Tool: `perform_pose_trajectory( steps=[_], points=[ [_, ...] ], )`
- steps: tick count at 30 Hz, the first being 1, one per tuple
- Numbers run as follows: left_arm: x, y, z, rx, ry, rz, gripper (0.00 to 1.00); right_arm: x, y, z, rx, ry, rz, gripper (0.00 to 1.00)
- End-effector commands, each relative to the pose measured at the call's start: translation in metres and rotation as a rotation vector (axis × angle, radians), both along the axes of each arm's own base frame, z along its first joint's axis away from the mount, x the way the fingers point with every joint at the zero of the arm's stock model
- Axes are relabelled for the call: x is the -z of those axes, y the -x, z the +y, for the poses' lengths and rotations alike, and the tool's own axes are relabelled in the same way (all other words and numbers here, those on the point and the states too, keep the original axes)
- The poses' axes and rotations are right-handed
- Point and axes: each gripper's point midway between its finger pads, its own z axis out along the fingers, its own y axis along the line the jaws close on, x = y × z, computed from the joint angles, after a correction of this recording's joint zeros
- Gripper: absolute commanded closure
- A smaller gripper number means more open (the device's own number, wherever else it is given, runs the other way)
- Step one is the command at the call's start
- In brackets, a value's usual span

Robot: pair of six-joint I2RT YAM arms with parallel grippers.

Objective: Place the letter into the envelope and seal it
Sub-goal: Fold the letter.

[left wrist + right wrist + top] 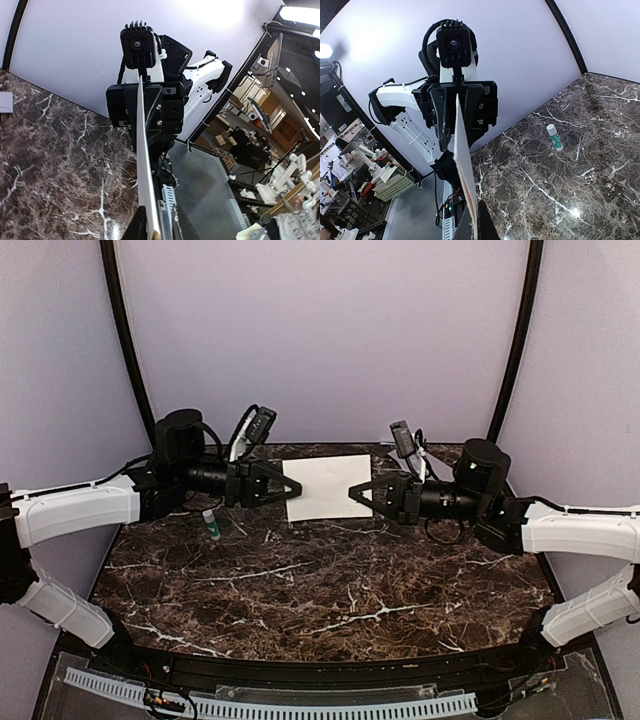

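- Over the far part of the table [330,580], the letter [328,487] spans between the two grippers, one at each side edge.
- Right gripper [352,492]: clamped tight on the letter's right edge.
- Left gripper [292,483]: the left edge sits between its fingers; whether they pinch it cannot be told.
- Broad bare marble lies between the arm bases and the sheet; a glue stick [211,525] lies near the left wrist.
- Both wrist views show the sheet edge-on. The left wrist view shows a grey corner, possibly the envelope [4,102], flat at the frame's edge.
- Surface: dark veined marble. Walls [320,330]: plain lilac.
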Motion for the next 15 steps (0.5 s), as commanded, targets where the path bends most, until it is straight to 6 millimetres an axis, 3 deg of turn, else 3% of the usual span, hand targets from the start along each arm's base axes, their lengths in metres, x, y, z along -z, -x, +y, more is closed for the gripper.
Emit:
perform_pose_trajectory(
  steps=[1,4,8,11,15],
  points=[
    [-0.001,0.0,0.001,0.004,0.011,-0.019,0.88,-0.017,0.0,0.002,-0.003,-0.045,-0.043,1.0],
    [-0.001,-0.001,0.001,-0.007,0.007,-0.022,1.0,-0.017,0.0,0.003,0.0,-0.043,-0.041,1.0],
    [-0.002,-0.014,0.005,-0.101,-0.012,-0.052,1.0,-0.016,-0.002,0.002,0.013,-0.027,-0.036,1.0],
    [0.0,-0.041,0.019,-0.254,-0.055,-0.068,1.0,-0.016,-0.006,0.003,0.037,0.026,-0.037,0.78],
    [-0.014,-0.069,0.05,-0.404,-0.067,-0.103,1.0,-0.017,-0.014,-0.007,0.129,0.111,-0.062,0.47]
  ],
)
